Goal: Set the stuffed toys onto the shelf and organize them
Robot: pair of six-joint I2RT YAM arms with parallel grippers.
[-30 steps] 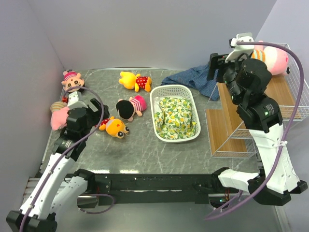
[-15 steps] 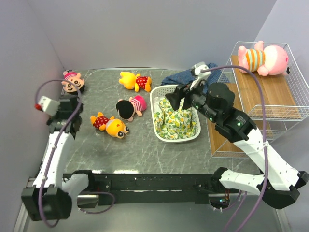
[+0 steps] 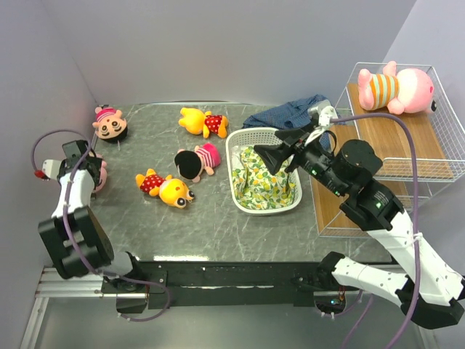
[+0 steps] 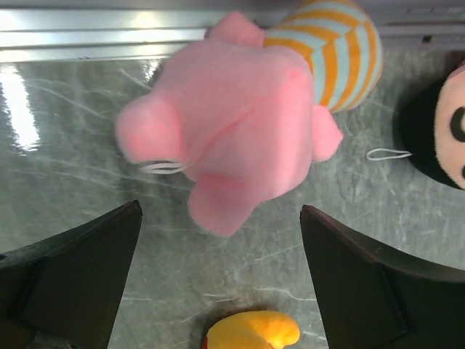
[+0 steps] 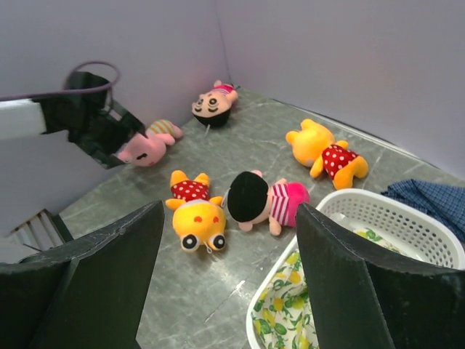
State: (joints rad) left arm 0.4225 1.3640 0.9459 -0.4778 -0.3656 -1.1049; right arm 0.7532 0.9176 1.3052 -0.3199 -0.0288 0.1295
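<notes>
Grey marbled table (image 3: 211, 225). Landmark: white slotted basket (image 3: 234, 174), right of table centre, with a lemon-print cloth (image 3: 265, 182) inside it.

- Shelf (image 3: 396, 134) stands just right of the basket, its wooden tiers stepping up toward the far right.
- Blue fabric (image 3: 287, 115) lies bunched just behind the basket.
- First pig (image 3: 396, 87), in a striped shirt, lies on its side on the shelf's top tier, well right of the basket.
- Second pig (image 4: 240, 138) lies on the table far left of the basket, by the left wall.
- Four smaller toys lie left of the basket:
  - black-haired doll (image 3: 196, 161), nearest the basket's left rim
  - near bear (image 3: 166, 189), further left and toward the arms
  - far bear (image 3: 203, 121), off the basket's far-left corner
  - capped doll (image 3: 109, 123), furthest from the basket
- Left gripper (image 4: 219, 218) hangs over the second pig with its fingers spread wide, gripping nothing.
- Right gripper (image 5: 229, 218) hovers over the basket, pointing left, with its fingers apart and empty
</notes>
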